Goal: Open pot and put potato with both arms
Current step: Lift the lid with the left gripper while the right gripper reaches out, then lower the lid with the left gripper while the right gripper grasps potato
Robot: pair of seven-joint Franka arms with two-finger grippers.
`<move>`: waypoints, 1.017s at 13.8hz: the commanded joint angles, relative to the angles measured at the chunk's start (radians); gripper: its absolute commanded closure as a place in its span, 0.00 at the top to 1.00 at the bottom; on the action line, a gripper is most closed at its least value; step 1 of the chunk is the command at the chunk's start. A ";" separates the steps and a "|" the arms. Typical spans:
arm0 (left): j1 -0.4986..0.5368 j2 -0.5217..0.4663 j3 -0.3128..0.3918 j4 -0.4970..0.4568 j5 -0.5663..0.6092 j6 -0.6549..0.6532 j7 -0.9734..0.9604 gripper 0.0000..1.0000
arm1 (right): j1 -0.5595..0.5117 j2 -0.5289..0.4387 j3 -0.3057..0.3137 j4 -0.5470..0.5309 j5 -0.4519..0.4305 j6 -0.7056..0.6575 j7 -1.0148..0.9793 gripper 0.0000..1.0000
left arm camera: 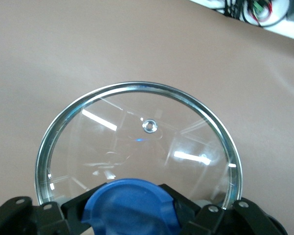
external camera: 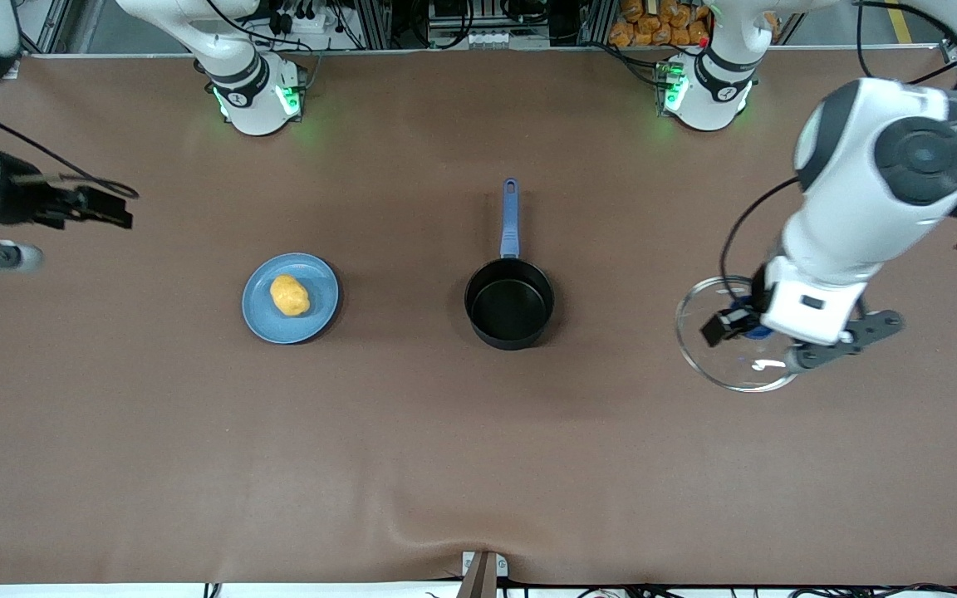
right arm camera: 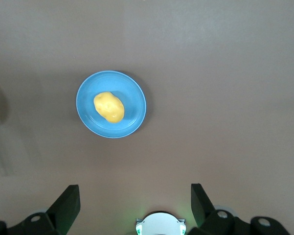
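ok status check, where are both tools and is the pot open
Left tool shut on lid knob, toward left arm's end. Right tool open, high over table. Pot open; potato on plate. Nothing in the way.

- The pot (external camera: 509, 303) is black inside and out, with a blue handle (external camera: 510, 218).
- The potato (external camera: 289, 295) is yellow-orange.
- The plate (external camera: 316, 320) is flat light blue.
- The lid (external camera: 715, 365) is clear glass with a silver metal rim and a blue knob (left arm camera: 132, 208).
- The surface (external camera: 478, 465) is plain matte brown.
- The left gripper (external camera: 740, 325) and right gripper (external camera: 96, 206) are black.
- The arms are white with dark grey joints.
- The arm bases glow green.
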 commanded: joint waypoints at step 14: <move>0.114 -0.188 0.130 -0.709 -0.180 0.477 0.571 0.00 | 0.234 0.076 0.009 -0.606 0.053 0.773 -0.287 1.00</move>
